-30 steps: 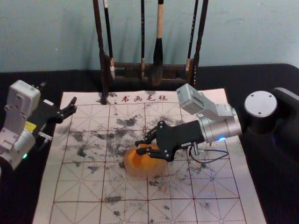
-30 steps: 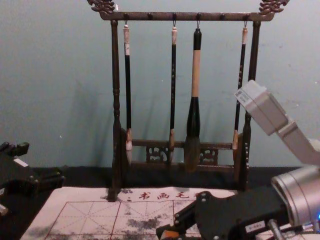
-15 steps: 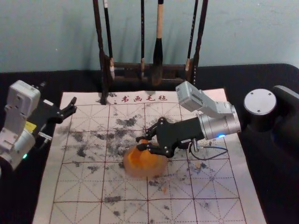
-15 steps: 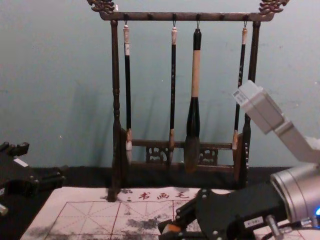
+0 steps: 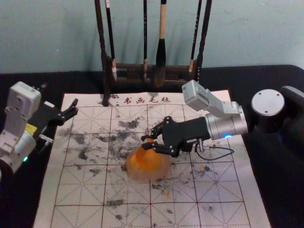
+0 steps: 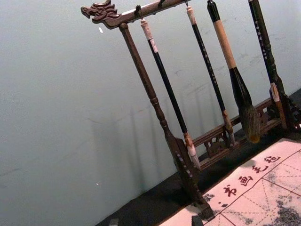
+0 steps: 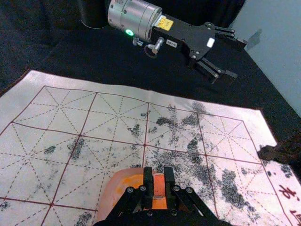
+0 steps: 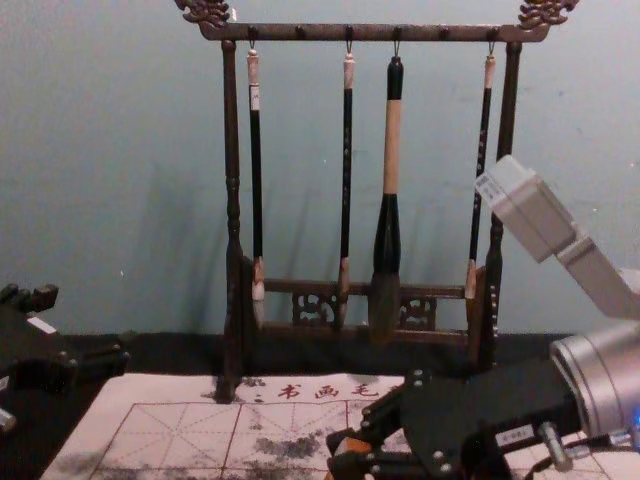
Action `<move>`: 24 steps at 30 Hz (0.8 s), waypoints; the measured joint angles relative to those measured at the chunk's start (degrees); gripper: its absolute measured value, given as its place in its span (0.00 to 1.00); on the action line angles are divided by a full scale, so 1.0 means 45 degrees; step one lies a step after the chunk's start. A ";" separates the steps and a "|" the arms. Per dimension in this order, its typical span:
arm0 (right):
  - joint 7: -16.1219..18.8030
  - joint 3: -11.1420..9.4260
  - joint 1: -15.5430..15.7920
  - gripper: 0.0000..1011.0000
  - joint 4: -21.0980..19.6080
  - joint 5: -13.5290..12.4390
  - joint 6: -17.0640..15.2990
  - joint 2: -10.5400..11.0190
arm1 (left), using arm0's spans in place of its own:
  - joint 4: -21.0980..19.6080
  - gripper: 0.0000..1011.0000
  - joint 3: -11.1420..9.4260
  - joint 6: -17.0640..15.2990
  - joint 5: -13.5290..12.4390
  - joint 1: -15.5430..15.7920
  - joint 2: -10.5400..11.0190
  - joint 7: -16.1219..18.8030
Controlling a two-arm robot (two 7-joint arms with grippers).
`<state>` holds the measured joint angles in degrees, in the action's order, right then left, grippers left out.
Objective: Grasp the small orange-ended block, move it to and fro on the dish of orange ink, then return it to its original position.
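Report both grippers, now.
Left gripper: open, fingers well apart, holding nothing, off by the mat's left edge.
Right gripper: closed on the block, at the ink dish.

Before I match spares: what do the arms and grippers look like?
Left gripper and right gripper: black, two jointed fingers each, on silver wrist barrels with boxy grey housings. Left: green light, yellow and white labels. Right: blue light, white label, looping dark cable.
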<state>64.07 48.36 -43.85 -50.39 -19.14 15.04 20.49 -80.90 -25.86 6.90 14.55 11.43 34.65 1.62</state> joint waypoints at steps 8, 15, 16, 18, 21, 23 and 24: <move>-0.0006 -0.0044 0.0006 0.15 -0.0153 0.0092 -0.0017 0.0181 | 0.0000 0.99 0.0001 0.0001 0.0000 0.0001 0.0000 0.0000; -0.0049 -0.0044 0.0016 0.15 -0.0328 0.0189 -0.0092 0.0346 | -0.0001 0.99 0.0000 0.0000 0.0000 0.0000 0.0000 0.0000; -0.0058 -0.0044 0.0020 0.15 -0.0353 0.0198 -0.0101 0.0367 | 0.0000 0.99 0.0000 0.0000 0.0000 0.0000 0.0000 0.0000; -0.0074 -0.0044 0.0023 0.15 -0.0402 0.0214 -0.0121 0.0408 | -0.0001 0.99 0.0000 0.0001 0.0000 0.0000 0.0000 0.0000; -0.0102 -0.0034 0.0026 0.15 -0.0528 0.0302 -0.0169 0.0516 | 0.0000 0.99 0.0000 0.0001 0.0000 0.0000 0.0000 0.0000; -0.0102 -0.0023 0.0025 0.15 -0.0567 0.0332 -0.0181 0.0557 | -0.0001 0.99 0.0000 0.0000 0.0000 0.0000 0.0001 0.0000; -0.0102 -0.0016 0.0025 0.15 -0.0600 0.0344 -0.0188 0.0582 | -0.0001 0.99 0.0000 0.0001 0.0000 0.0000 0.0000 0.0001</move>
<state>63.61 48.29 -43.74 -53.09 -17.59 14.19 23.11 -80.90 -25.86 6.91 14.55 11.43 34.65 1.62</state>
